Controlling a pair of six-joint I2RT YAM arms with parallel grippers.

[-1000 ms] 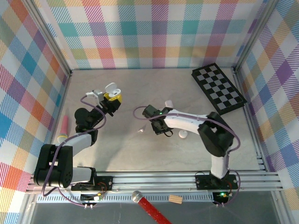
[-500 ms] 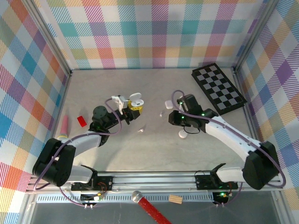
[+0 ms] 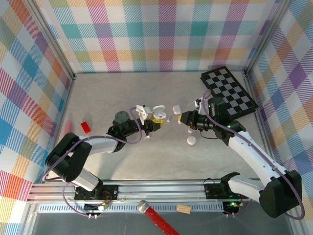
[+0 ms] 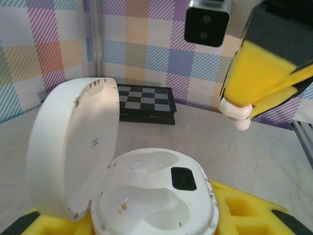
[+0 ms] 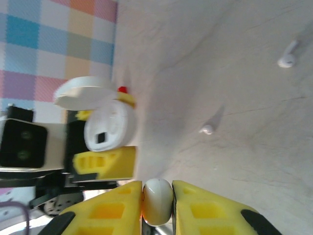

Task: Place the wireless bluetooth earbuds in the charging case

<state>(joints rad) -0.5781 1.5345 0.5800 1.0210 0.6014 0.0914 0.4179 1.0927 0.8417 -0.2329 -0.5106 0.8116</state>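
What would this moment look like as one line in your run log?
left jaws: shut on open charging case | right jaws: shut on white earbud | earbud: near case, not yet inserted

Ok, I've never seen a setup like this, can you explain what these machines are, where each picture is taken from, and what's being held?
These are two robot arms bolted at the near edge of a table. One picture looks down from above and behind them; the other two come from a camera on each wrist. The left gripper is closed on a white charging case with its lid open. The right gripper pinches a white earbud between yellow pads, facing the case with a gap between. On the table lie a checkerboard, a small red block, a round white piece and loose earbuds.
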